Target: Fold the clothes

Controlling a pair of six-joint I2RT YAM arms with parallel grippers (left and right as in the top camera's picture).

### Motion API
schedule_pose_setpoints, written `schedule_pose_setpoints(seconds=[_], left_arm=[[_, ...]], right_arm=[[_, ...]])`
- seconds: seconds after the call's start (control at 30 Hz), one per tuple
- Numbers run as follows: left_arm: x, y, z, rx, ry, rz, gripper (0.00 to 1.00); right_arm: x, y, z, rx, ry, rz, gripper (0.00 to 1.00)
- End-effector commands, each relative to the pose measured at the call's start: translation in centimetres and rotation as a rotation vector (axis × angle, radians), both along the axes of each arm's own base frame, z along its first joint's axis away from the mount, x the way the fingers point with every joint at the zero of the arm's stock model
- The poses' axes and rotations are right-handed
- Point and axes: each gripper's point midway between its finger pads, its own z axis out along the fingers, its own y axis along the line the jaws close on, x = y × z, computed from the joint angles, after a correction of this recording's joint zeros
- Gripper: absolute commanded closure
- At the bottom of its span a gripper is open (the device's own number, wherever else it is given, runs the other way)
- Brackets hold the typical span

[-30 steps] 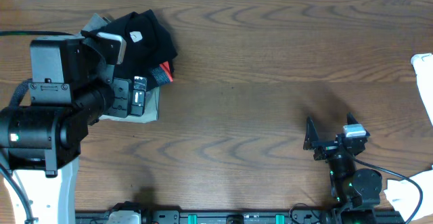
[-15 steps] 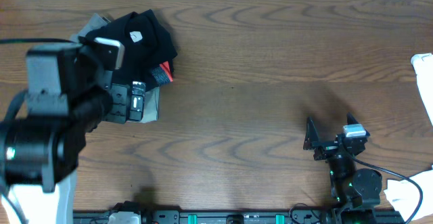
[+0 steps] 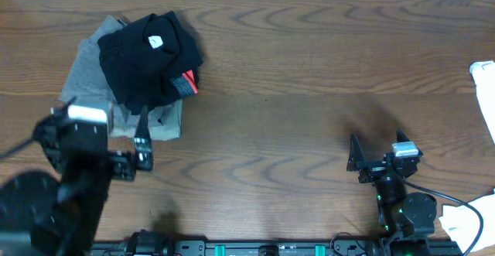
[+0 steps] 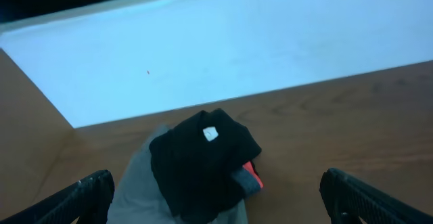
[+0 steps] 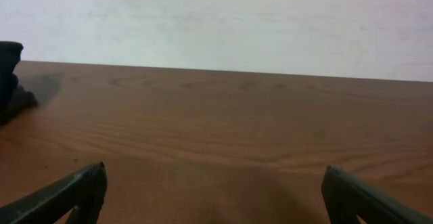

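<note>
Near edge: right gripper idle low over bare tabletop, jaws spread wide, nothing between them; well apart from the work.
Left gripper likewise released and empty, hovering just short of the pile's near edge, fingers pointing toward it.
Further back, far-left corner: the clothes, a black T-shirt, lie bunched in a rumpled heap on top of grey folded garments; white label faces up; a red-and-grey waistband pokes out at the heap's right edge, another garment.
Judgement: fabric thin, soft, light; it will drape and collapse, no stiffness to lean on; pinch an upper fold or the collar by the label, staying clear of the waistband piece and grey layer, then drag to open tabletop to spread.
</note>
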Motion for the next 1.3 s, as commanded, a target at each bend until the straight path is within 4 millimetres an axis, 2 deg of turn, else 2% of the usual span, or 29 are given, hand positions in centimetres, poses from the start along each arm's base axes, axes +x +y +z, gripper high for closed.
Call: schedule_pose_setpoints(seconds=[0.0,0.17,0.63,0.77,1.03,1.27], left_arm=[[-1.1,0.3,-1.1,0.013,-0.056,0.009,0.02],[-1.8,0.5,-3.5,0.009,-0.144,0.02,0.02],[-0.9,1.2,-12.3,0.007,-0.209,0.056,0.02],[-0.8,1.5,-14.1,0.008,-0.231,0.072,0.02],[1.2,1.4,-17.8,0.008,-0.203,0.069,0.02],[3.0,1.4,-22.9,0.01,-0.16,0.068,0.02]], right_arm=[[0.0,0.0,-0.2,0.012,0.007,-0.002,0.01],[0.0,0.0,-0.2,0.012,0.007,-0.002,0.01],[0.0,0.0,-0.2,0.011,0.007,-0.002,0.01],[0.0,0.0,-0.2,0.012,0.007,-0.002,0.01],[0.0,0.0,-0.2,0.012,0.007,-0.002,0.01],[0.0,0.0,-0.2,0.012,0.007,-0.002,0.01]])
